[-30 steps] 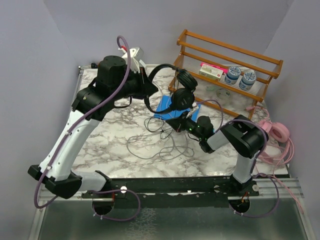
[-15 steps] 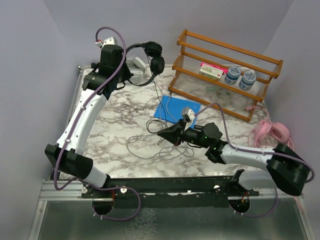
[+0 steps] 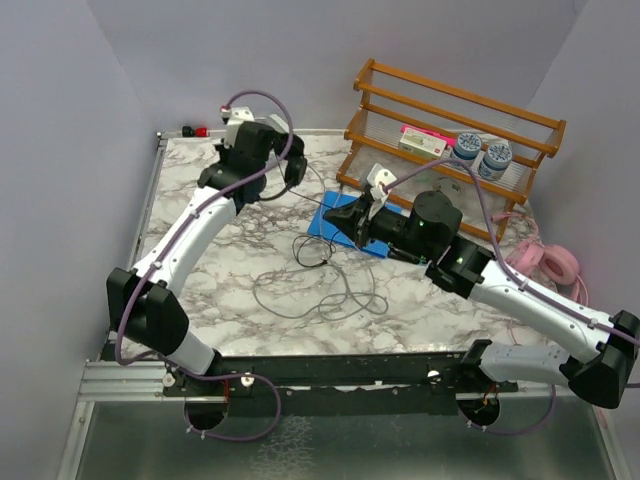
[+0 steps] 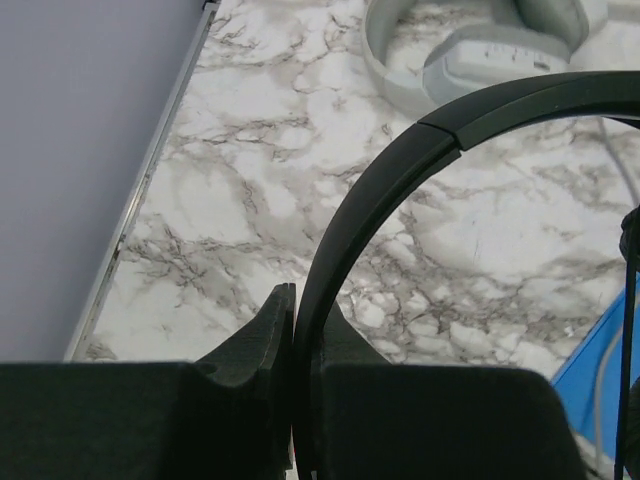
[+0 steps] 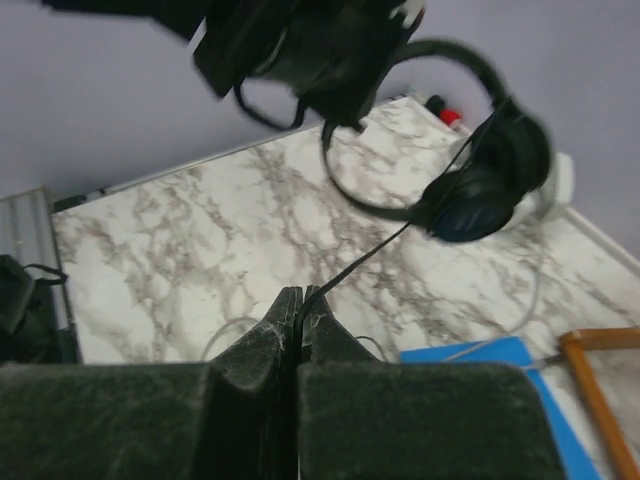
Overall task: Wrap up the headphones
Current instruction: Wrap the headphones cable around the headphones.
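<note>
1. Left gripper (image 4: pixel 305 315), far left of the table (image 3: pixel 400 310): jaws nipped narrow on the headband of the black headphones (image 4: pixel 400 170). The pair hangs off the marble, probably so the cord drops free for winding.
2. Grey-white headphones (image 4: pixel 480 55): lying flat on the marble just beyond the black headband, untouched. Judged to be waiting their turn.
3. Thin cable (image 5: pixel 360 260): runs taut from the black ear cup down to the right claw. The rest lies in loose loops (image 3: pixel 300 295) mid-table, so wrapping looks barely begun.
4. Blue pad (image 3: pixel 325 228): flat on the marble at centre, partly under the right claw.
5. Right gripper (image 5: pixel 300 300), centre: fingers pressed together with the cable pinched between them. This likely keeps tension so that turns can be laid round the band.
6. Wooden rack (image 3: pixel 470 95), far right: holds small tubs and a box, no part in this step.
7. Pink headphones (image 3: pixel 553 265): at the right edge with their pink cord, well apart from both claws, not yet wrapped.
</note>
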Controlling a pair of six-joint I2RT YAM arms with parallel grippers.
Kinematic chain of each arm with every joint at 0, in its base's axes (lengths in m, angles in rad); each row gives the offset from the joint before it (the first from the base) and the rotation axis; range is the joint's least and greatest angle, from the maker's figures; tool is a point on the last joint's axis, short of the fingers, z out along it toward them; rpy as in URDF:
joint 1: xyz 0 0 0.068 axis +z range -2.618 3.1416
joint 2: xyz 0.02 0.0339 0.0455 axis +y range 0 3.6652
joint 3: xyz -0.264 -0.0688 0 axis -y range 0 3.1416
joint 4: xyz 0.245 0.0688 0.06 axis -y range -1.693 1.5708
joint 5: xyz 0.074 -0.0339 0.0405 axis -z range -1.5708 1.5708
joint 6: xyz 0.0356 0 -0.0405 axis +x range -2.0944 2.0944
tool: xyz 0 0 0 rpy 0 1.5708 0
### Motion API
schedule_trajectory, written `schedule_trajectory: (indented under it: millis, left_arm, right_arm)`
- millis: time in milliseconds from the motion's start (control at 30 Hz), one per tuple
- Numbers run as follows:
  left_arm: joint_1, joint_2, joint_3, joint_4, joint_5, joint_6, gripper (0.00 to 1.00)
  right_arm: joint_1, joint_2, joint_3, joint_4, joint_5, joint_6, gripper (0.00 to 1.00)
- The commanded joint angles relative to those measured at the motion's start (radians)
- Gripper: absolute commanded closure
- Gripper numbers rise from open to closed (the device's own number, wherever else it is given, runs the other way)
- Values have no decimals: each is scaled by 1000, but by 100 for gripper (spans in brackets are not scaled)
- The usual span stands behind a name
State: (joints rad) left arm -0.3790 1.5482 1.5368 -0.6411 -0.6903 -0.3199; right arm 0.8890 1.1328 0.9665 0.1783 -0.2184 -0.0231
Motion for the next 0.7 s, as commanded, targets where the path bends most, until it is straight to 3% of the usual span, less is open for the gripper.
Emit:
schedule_trajectory:
  millis: [0, 133, 267, 500, 667]
  left_arm:
    - [-120, -85, -156, 214, -179, 268, 100]
    - [-245, -159, -312, 317, -203, 485, 100]
    - [-296, -274, -424, 321, -56, 604, 100]
    - [-314, -480, -538, 285, 154, 655, 100]
    - [-315, -526, -544, 172, 312, 601, 100]
  right_arm:
    - [5, 51, 189, -290, 171, -170, 99]
    - [5, 83, 205, -257, 279, -262, 99]
    - [4, 121, 182, -188, 375, -306, 99]
    - [-14, 196, 160, -104, 482, -337, 99]
    - [-103, 188, 119, -9, 335, -237, 99]
